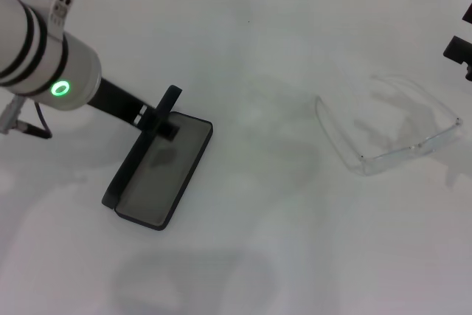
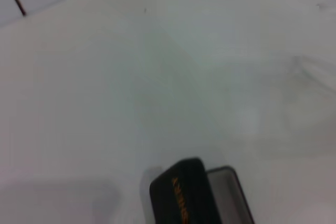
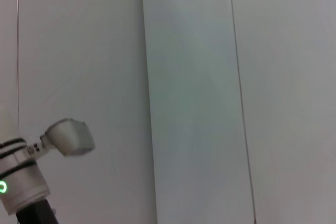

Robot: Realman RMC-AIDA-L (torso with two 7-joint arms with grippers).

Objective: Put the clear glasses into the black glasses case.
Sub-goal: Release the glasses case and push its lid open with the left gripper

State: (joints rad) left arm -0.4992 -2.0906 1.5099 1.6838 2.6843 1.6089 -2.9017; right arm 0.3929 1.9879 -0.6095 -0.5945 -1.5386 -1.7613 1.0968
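White counter point(image 1: 243, 256): fills the scene, its far edge meeting a tiled wall; broad bare stretches lie near, centre and far.

Left arm point(image 1: 44, 49): white, banded black, green ring light; enters from the far left and slopes down to the case.

Black glasses case point(image 1: 158, 171): left of centre, lying open, grey lining up, lid point(image 1: 136, 153) raised along its left long edge. The left wrist view shows the lid's outer face with orange lettering point(image 2: 181, 200).

Left end effector point(image 1: 164, 117): at the case's far end, on the lid edge; the gap between its fingers is hard to make out, and whether they are pinched on the lid cannot be told.

Clear glasses point(image 1: 391, 127): right side, well apart from the case, arms unfolded, open counter all round.

Right end effector point(image 1: 461, 49): only a dark sliver at the right edge, beyond the glasses; its spread cannot be told.
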